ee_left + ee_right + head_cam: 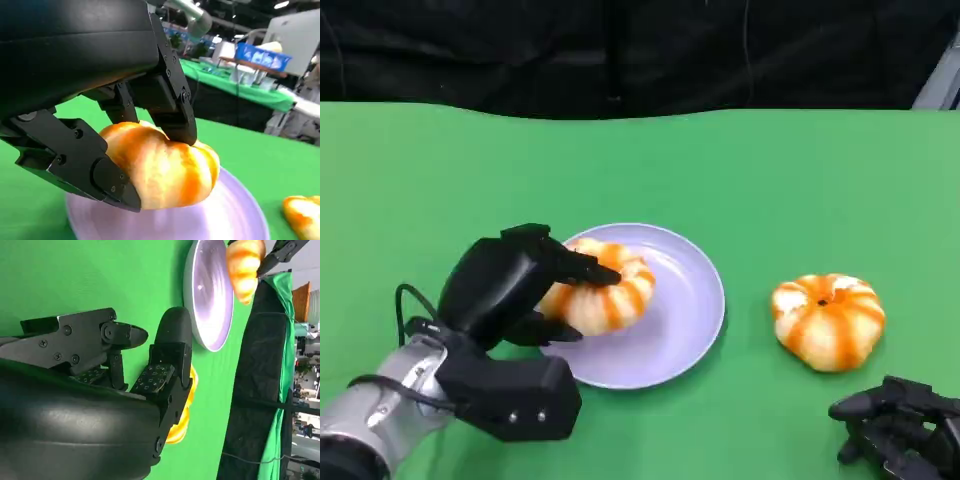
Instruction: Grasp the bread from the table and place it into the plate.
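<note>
Silver forearm and black left hand (515, 290) fill the lower left of the head view, fingers wrapped around a bread (603, 285) that sits over the left part of a lilac plate (690, 320) at frame centre. A second bread (828, 320) lies on the green table (770, 180) at right, well apart from the plate. At lower right the right hand (900, 425) rests low, holding nothing; whether its fingers are spread or curled cannot be told here.

Left wrist view: black fingers (170, 100) clamp the bread (165, 170) from above and below, just over the plate (235, 220); whether the bread touches the plate is unclear. The other bread (302, 215) shows at the lower right edge.

Right wrist view: the right hand (140, 365) at frame left has its fingers apart, empty, with the second bread (182, 417) just beyond them. Plate (207, 295) and held bread (242, 265) appear at upper right.

By these frames the first bread is at the plate but not released; letting go remains, and the second bread is untouched.
</note>
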